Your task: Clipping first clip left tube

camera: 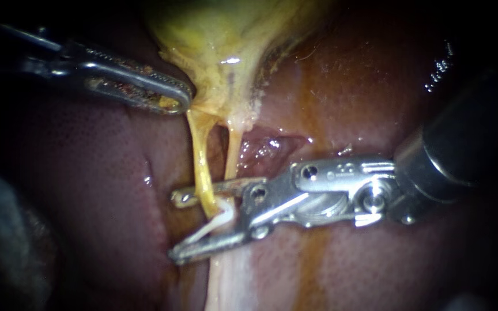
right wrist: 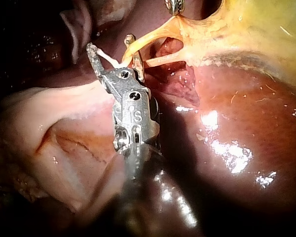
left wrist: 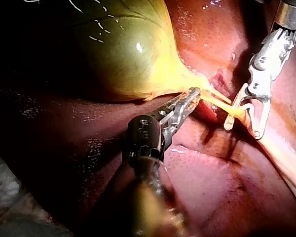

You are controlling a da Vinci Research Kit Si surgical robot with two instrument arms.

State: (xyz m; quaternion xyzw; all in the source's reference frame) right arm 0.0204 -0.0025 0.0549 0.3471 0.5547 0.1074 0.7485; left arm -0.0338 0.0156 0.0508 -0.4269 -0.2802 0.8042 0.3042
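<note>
Between the gaping jaws of your right instrument, the left tube is lying crosswise, while your left instrument is clamping the gallbladder above it.

Your right instrument has its jaws apart astride the left tube, a white clip between them; your left instrument clamps the gallbladder.

Legible txt 'IS' on right instrument, no legible nos; other tiny marks on it can't be read
</note>
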